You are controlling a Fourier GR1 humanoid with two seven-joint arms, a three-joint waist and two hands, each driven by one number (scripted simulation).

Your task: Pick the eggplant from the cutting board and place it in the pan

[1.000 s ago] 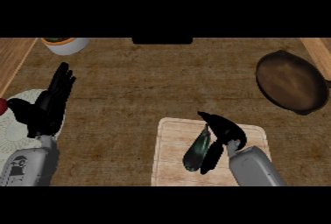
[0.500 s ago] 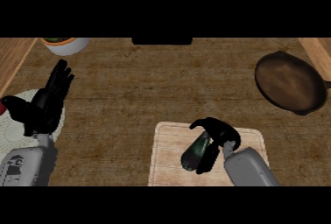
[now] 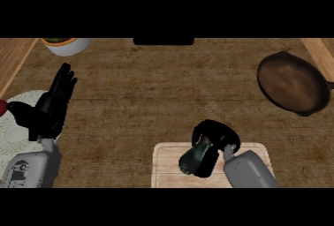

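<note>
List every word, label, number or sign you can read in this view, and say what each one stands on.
No text can be read here.
Dark mark on the grey left forearm: too blurred to read.
The eggplant, cutting board, pan and plate show no lettering.

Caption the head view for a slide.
Right hand curled round the eggplant on the cutting board, pan at upper right, left hand resting open.
</note>
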